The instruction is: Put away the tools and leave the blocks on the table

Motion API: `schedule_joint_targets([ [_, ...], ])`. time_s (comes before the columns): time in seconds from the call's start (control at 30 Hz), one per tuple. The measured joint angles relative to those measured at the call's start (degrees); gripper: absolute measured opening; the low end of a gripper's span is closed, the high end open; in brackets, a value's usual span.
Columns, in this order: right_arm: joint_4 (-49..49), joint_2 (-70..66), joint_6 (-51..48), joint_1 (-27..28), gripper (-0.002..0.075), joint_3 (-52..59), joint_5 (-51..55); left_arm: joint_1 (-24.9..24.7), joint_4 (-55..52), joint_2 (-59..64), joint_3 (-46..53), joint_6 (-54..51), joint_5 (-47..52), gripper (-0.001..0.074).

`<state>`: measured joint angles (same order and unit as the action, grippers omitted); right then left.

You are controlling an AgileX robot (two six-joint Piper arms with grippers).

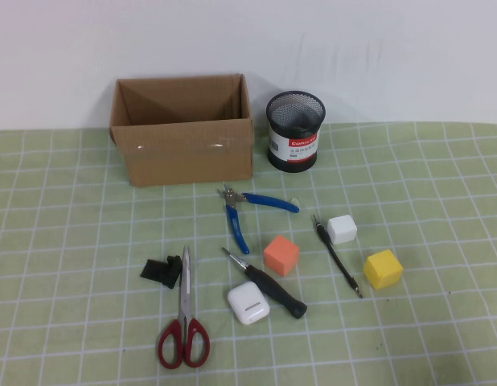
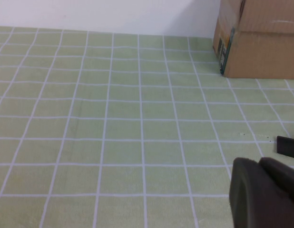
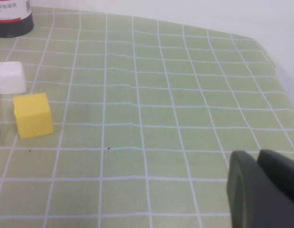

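High view: scissors (image 1: 184, 310) blades toward box (image 1: 184, 153)

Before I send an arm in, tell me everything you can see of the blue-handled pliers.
The blue-handled pliers lie flat on the pale green gridded mat, just in front of the brown cardboard box. The short metal jaws point toward the box; the two blue handles are spread wide, one reaching toward the robot, the other toward its right. Nothing touches them; the orange cube sits close by, apart. Neither claw is near: the left claw and right claw show only in their wrist views.
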<state>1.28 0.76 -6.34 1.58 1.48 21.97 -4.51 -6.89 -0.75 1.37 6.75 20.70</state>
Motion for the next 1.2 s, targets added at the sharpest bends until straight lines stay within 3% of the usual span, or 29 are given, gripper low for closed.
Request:
schedule_joint_targets([
  [1.2,0.00,0.00,0.00,0.00,-0.0007,0.00,0.00,0.00,0.40,-0.09,0.00,0.66,-0.87,-0.0004],
])
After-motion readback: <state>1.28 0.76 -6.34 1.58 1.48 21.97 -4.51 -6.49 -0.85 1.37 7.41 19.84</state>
